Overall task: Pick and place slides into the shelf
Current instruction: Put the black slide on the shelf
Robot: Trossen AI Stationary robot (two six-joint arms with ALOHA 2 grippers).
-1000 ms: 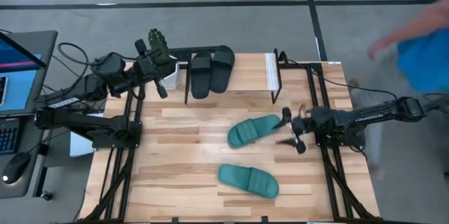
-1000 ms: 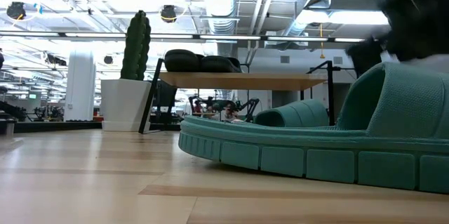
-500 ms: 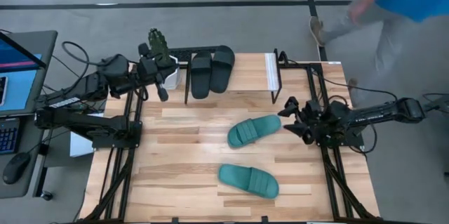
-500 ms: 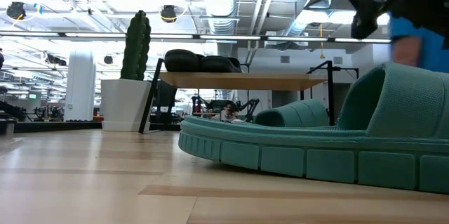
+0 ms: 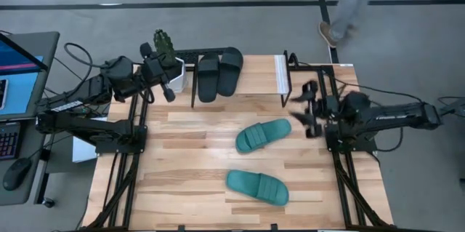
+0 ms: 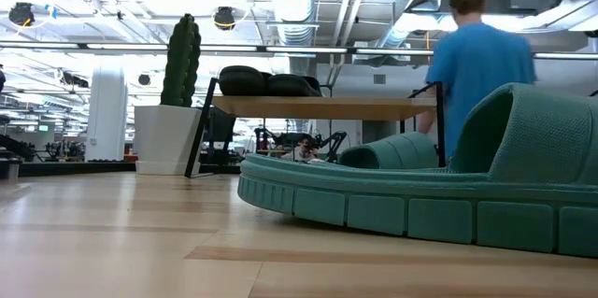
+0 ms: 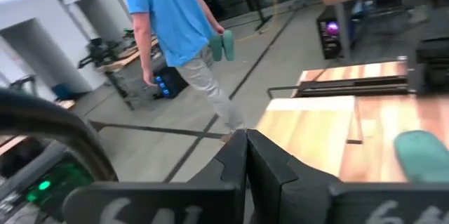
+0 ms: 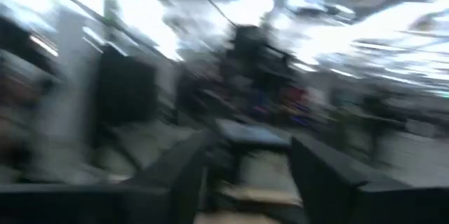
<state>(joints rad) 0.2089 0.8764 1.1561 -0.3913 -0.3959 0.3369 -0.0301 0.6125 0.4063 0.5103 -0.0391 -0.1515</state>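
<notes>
Light plank tabletop [image 5: 189, 152] from high view: low wooden-topped shelf w/ black frame [image 5: 254, 76] at far edge, two black slides [image 5: 219, 73] on it; two teal green slides [image 5: 263, 134] lie on planks, well apart. Right gripper [image 5: 306, 108] hangs beside farther teal one, fingers apart, empty. Left gripper [image 5: 166, 86] waits by far-left corner. Low view: person in blue shirt [image 6: 476, 74] behind table. Left wrist: fingers [image 7: 247, 161] pressed together. Right wrist: blurred.

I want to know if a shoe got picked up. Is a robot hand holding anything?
No. The right hand is open and empty beside the shelf. The left hand is shut on nothing.
</notes>
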